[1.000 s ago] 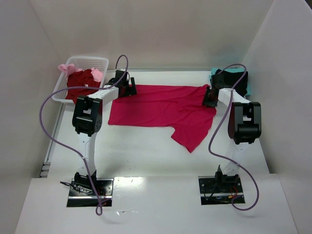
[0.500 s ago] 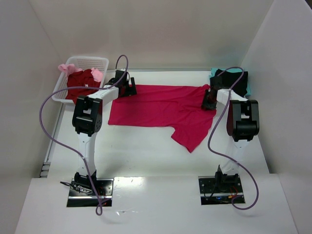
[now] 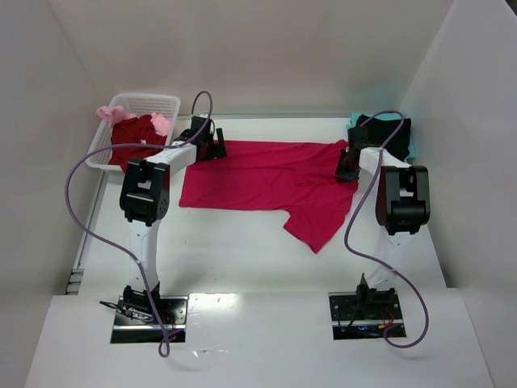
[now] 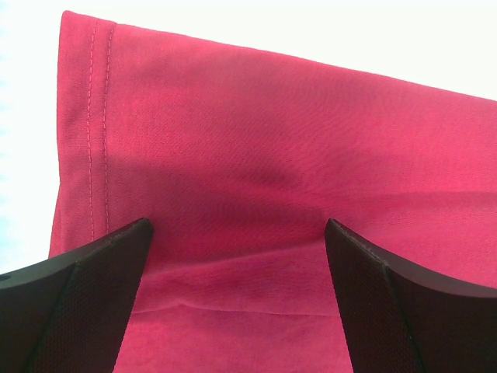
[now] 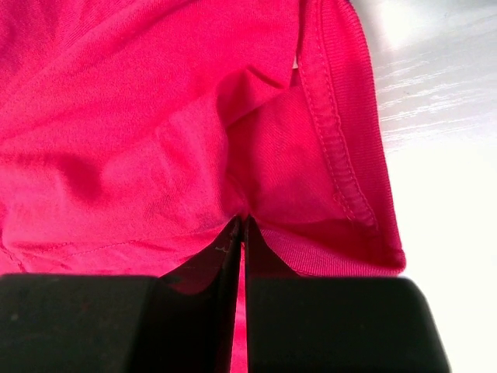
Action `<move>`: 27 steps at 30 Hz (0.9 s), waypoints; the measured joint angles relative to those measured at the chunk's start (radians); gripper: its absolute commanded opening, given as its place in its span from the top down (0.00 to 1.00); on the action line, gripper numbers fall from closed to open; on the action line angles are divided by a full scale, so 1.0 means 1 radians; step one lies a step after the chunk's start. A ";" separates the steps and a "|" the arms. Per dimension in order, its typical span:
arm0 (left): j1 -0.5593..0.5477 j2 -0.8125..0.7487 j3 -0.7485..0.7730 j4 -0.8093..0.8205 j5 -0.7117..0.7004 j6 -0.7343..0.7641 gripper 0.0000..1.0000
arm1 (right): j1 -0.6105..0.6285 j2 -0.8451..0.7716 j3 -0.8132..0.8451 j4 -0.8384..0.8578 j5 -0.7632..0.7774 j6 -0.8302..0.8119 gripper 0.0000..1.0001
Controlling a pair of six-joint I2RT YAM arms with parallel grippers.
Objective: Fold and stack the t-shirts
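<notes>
The right jaws are clenched on the crimson tee [image 5: 155, 116]. A small ridge of its cloth is pinched where the two fingers [image 5: 213, 260] meet. Just to the right of that pinch a ribbed, stitched edge of the tee curves down, and the cloth around the pinch is drawn into creases.

The left jaws are released and stand wide, one finger [image 4: 78, 303] on each side of a smooth stretch of the same tee [image 4: 272, 155]. We cannot tell whether the tips touch the cloth. A double-stitched hem runs along the tee's edge just outside the left finger, and a shallow fold crosses the cloth between the two fingers.

From above, we see the tee [image 3: 266, 178] spread flat on the bench [image 3: 226, 242]. It lies mostly smooth, with one flap trailing toward the near side. The left arm [image 3: 161, 162] reaches to the tee's far left corner, and the right arm [image 3: 400, 194] reaches to its far right corner.

Beyond the tee's left end stands a white basket [image 3: 149, 99]. It holds a dark red tee [image 3: 133, 133], with pale pink cloth [image 3: 109, 111] spilling over its rim. Just past the tee's right end, behind the right arm, a black tee [image 3: 396, 133] lies on a teal one [image 3: 355, 121], and only a sliver of the teal shows.
</notes>
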 measured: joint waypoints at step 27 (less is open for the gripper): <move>0.000 0.000 0.000 0.001 0.000 0.000 0.01 | 0.000 -0.149 -0.061 -0.064 0.033 0.001 0.88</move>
